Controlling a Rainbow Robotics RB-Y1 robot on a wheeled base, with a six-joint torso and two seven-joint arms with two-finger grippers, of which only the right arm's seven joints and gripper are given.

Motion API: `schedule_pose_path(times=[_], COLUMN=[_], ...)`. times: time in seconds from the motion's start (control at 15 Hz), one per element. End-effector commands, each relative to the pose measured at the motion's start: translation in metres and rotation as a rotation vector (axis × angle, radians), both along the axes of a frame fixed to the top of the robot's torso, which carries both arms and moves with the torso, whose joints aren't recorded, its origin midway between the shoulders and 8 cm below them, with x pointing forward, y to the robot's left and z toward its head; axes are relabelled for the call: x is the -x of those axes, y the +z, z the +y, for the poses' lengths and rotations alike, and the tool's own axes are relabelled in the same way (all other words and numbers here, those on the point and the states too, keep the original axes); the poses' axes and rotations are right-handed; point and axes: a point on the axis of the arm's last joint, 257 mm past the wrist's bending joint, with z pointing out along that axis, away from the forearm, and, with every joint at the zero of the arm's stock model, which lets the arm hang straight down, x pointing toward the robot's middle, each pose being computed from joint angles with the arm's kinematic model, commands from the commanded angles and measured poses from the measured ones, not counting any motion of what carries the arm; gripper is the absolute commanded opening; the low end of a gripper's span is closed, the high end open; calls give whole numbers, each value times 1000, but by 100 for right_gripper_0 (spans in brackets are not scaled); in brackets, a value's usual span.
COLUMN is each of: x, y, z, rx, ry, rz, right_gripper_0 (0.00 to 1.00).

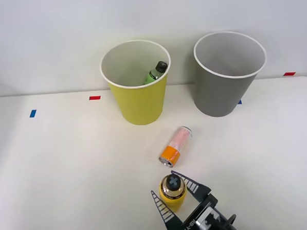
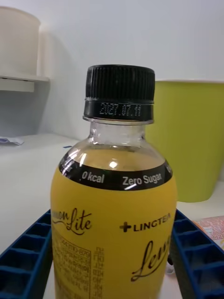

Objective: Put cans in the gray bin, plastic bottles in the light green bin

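A stout yellow plastic bottle [image 1: 172,190] [image 2: 112,196] with a black cap stands upright on the white table near its front edge. My right gripper [image 1: 165,184] [image 2: 112,226] is closing on it, one blue finger to each side of its body. Just beyond the bottle the can [image 1: 176,146] lies on its side, orange end towards me; its speckled end [image 2: 213,229] peeks past a finger. The light green bin [image 1: 140,103] [image 2: 196,140] stands at the back with a slim green bottle [image 1: 156,72] leaning inside. To its right is the gray bin [image 1: 222,93], nothing seen inside.
Red tape marks [image 1: 94,98] and blue tape marks [image 1: 33,113] lie on the table [image 1: 68,166] along the back. A white wall rises right behind the bins. In the wrist view a white shelf [image 2: 18,81] stands off to the side.
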Motion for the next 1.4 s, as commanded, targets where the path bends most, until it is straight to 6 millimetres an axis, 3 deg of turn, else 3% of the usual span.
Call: schedule_pose_path(times=[0.07, 0.4, 0.53, 0.8, 1.07, 1.4], x=[-2, -4, -6, -27, -40, -59], y=[2, 2, 13, 68, 117, 207], z=[2, -2, -6, -13, -12, 11], rx=[-10, -16, -25, -5, -128, -256], ry=[-5, -13, -18, -7, 12, 99], rz=[4, 12, 29, 73, 79, 26], right_gripper_0=[0, 0, 0, 0, 0, 0])
